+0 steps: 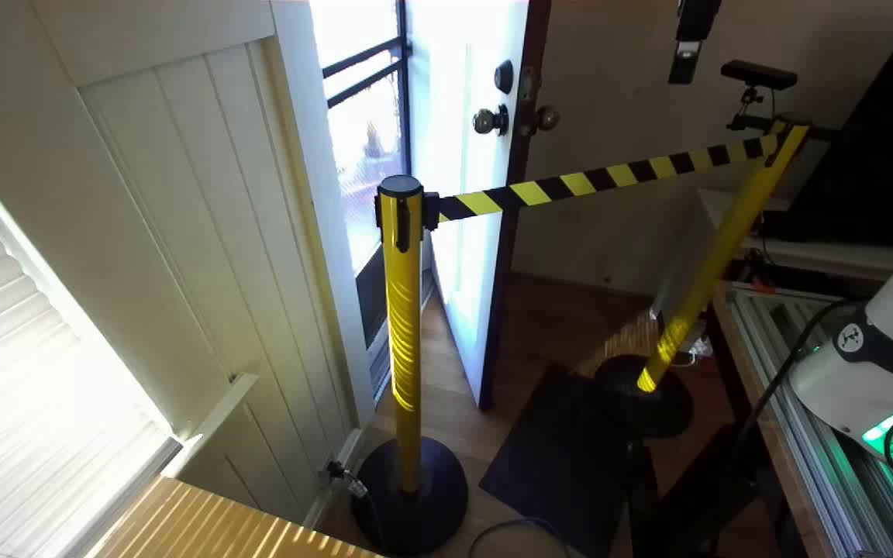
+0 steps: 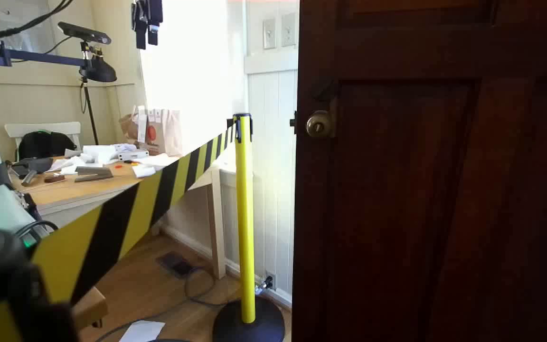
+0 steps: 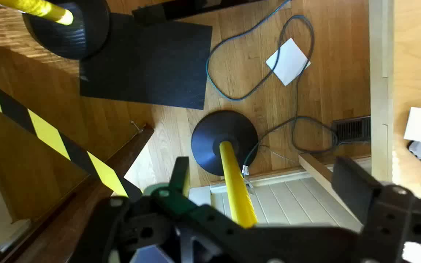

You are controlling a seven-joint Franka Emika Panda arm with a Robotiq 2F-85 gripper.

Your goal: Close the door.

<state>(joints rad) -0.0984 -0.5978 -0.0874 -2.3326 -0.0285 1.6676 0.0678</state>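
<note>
The door (image 2: 397, 199) stands open. Its dark brown panelled face and round knob (image 2: 318, 124) fill the right of an exterior view. Another exterior view shows the door (image 1: 466, 263) with a bright white face, a dark brown edge and knobs on both sides. In the wrist view the dark door (image 3: 75, 215) is at lower left. My gripper (image 3: 266, 179) is open, with nothing held between its fingers. The gripper is high in the air, at the top of both exterior views (image 1: 683, 66) (image 2: 147, 40), apart from the door.
A yellow post (image 1: 404, 310) and a leaning-looking yellow post (image 1: 714, 248) carry a striped black-yellow belt (image 1: 594, 182) across the door's front. Black mat (image 3: 152, 65) and loose cable (image 3: 232, 98) lie on the floor. A cluttered table (image 2: 64, 194) stands by the window.
</note>
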